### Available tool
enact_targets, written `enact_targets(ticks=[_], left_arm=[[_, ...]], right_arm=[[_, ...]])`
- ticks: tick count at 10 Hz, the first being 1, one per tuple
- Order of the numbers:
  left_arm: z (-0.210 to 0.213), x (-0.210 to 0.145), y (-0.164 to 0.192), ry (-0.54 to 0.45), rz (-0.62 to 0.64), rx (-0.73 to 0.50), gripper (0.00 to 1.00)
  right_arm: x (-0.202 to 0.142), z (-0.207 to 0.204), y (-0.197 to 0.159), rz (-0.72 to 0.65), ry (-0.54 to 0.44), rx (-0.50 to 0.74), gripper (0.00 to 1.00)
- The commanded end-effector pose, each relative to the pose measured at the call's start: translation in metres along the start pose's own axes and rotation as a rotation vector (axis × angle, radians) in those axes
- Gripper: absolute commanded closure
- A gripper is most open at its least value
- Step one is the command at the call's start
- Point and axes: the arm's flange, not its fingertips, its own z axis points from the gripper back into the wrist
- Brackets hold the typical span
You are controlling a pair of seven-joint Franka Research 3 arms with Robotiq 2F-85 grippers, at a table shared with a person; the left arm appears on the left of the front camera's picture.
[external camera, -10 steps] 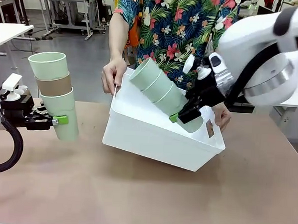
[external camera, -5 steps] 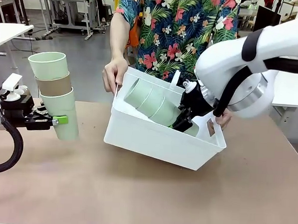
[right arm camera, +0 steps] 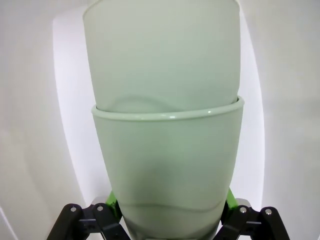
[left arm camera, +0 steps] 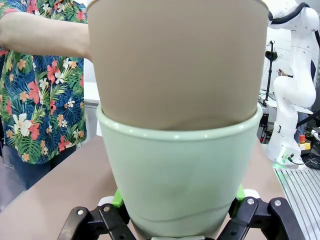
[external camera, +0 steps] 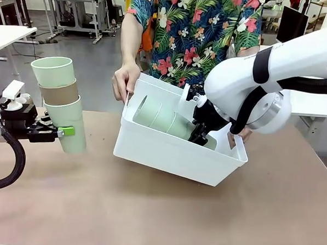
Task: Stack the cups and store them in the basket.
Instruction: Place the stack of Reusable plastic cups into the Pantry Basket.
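The mint stack (external camera: 158, 115) lies slanted inside the tilted basket (external camera: 167, 153), my right jaws clamped on its bottom cup. Letting go on this tilt could send it rolling. My left jaws hold the other stack (external camera: 63, 103) above the counter (external camera: 147, 220).

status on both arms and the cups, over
Left gripper shut on upright three-cup stack, brown in the middle. Right gripper shut on mint stack, lying inside basket. Person's hand holds the basket tilted.

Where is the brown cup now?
Front view, far left: the brown cup sits nested between the top mint cup and the bottom mint cup, which the left pincer grips.
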Motion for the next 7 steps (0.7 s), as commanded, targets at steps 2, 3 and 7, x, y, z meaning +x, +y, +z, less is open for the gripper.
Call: enact_targets(ticks=[2, 3, 7], left_arm=[[0.000, 0.005, -0.001, -0.006, -0.009, -0.002, 0.13], [0.000, 0.005, -0.001, -0.006, -0.009, -0.002, 0.13], [0.000, 0.005, -0.001, -0.006, -0.009, -0.002, 0.13]], right_arm=[[-0.002, -0.007, 0.004, -0.010, 0.040, -0.074, 0.15], [-0.007, -0.007, 0.007, -0.008, 0.050, -0.086, 0.15], [-0.011, -0.014, 0.008, 0.003, 0.050, -0.075, 0.00]])
